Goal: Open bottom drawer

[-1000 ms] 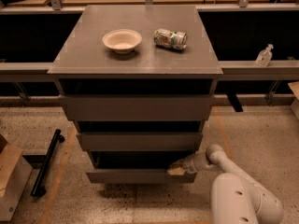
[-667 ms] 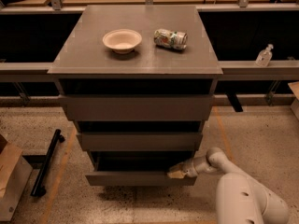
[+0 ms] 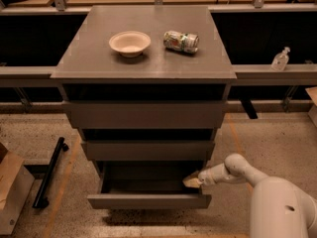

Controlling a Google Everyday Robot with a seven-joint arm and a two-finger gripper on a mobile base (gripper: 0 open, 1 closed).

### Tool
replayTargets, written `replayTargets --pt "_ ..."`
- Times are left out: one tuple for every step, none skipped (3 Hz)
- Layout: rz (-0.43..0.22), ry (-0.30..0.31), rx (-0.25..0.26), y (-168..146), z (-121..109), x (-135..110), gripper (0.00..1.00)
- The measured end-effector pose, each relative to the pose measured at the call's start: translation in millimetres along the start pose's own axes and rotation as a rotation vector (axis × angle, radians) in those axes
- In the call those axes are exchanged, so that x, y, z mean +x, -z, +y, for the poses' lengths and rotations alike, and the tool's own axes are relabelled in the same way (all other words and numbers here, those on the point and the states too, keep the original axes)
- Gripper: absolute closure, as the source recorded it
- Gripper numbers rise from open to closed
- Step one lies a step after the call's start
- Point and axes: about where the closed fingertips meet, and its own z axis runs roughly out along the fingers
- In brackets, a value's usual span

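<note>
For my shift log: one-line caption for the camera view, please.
Gripper at the right side of the open bottom drawer; bowl and can sit on the cabinet top.

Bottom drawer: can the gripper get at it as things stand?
Probably yes: the gripper sits at the right edge of the bottom drawer, which is partly out, with nothing between them.

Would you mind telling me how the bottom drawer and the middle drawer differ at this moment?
The bottom drawer stands pulled out, its shallow box open to view; the middle drawer sits further in, showing only its front. The gripper is at the bottom drawer's right inner edge; nothing is at the middle drawer. Both have plain, handleless grey-brown fronts.
</note>
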Motion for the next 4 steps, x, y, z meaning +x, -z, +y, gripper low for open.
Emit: replayTargets --pt "0.053 -0.049 -0.037 -24 -3 30 0.4" --pt "0.088 -0.119 -0.066 -49 -11 64 0.16" --pt "0.106 -0.159 -0.08 -61 -13 84 0.0" --pt "0.106 -0.159 -0.08 -61 -13 83 0.0"
